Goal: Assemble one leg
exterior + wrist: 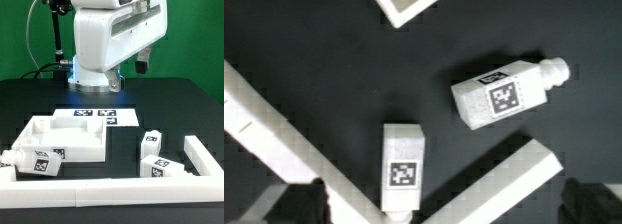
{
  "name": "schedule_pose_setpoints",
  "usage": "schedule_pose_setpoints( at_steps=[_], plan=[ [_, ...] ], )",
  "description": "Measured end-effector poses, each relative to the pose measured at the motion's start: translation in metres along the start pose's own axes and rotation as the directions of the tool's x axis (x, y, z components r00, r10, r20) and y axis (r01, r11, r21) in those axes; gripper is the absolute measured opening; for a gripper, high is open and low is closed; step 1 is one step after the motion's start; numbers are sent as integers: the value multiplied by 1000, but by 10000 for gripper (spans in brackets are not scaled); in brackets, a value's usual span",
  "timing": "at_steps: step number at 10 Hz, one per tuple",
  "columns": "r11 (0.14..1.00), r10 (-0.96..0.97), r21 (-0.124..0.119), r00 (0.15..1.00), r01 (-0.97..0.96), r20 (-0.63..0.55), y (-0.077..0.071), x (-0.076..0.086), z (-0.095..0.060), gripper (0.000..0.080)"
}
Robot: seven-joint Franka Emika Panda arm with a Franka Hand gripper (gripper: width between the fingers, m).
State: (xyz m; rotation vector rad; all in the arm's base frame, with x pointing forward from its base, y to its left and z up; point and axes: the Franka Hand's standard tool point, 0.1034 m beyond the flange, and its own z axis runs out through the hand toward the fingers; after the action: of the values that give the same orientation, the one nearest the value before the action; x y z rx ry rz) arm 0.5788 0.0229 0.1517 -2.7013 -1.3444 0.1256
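Observation:
In the wrist view a white leg (402,165) with a square tag lies on the black table, one end in the corner where two white fence bars (505,178) meet. A second tagged leg (503,92) with a narrow end lies apart from it. My gripper (441,210) is open and empty, its dark fingers (295,205) wide apart on either side of the first leg and well above it. In the exterior view the gripper (141,62) hangs high over the table, with both legs (155,165) (152,142) lying near the front right.
The large white tray-like tabletop (45,127) lies at the exterior view's left, with a longer tagged piece with a rounded end (35,160) in front of it. The marker board (97,116) lies behind. A white fence (100,187) runs along the front and right.

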Motion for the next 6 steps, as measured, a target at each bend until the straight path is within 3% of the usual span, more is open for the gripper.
schedule_pose_setpoints(
  at_steps=[4,5,6],
  plan=[
    [1000,0,0,1000,0,1,0,0,0,649],
    [999,42,-2,999,-42,-1,-2,2,4,649],
    [990,142,-9,990,-142,5,-13,13,15,649]
  ],
)
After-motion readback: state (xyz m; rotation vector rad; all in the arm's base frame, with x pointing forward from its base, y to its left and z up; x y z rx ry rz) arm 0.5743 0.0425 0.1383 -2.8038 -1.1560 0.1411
